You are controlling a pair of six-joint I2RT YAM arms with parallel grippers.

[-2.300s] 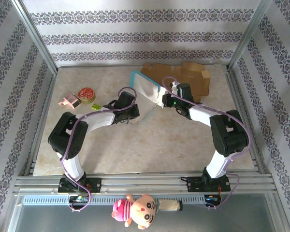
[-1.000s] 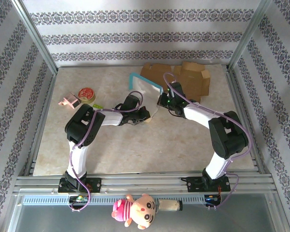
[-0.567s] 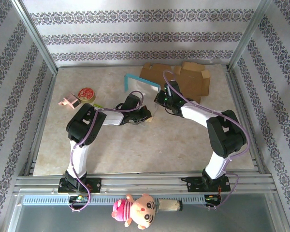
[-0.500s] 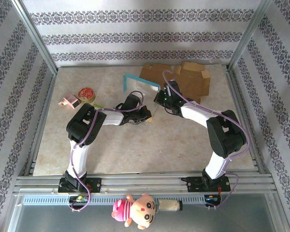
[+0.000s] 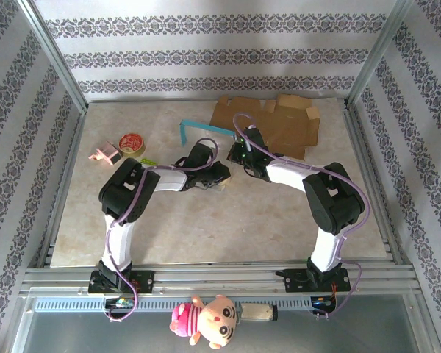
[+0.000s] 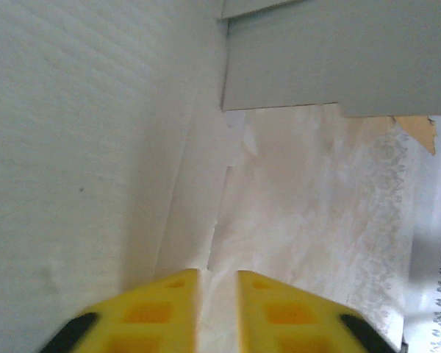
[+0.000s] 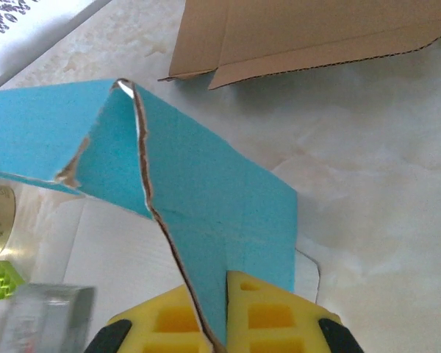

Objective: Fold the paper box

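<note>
Advice: right gripper point(image 7: 214, 294), clamped on turquoise cardboard wall point(image 7: 206, 184), steadies it; left gripper point(image 6: 218, 283), jaws narrowly parted, should flatten white inner panel point(image 6: 81, 147).

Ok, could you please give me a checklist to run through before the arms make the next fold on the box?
1. Right gripper shut on the box wall: ok.
2. Left gripper gripping the box's white panel: cannot tell; its fingers stand slightly apart.
3. Blue wall raised: ok.
4. Cardboard apart from the box: ok.
5. Tape away from the box: ok.
6. Box fully folded: not ok.
</note>
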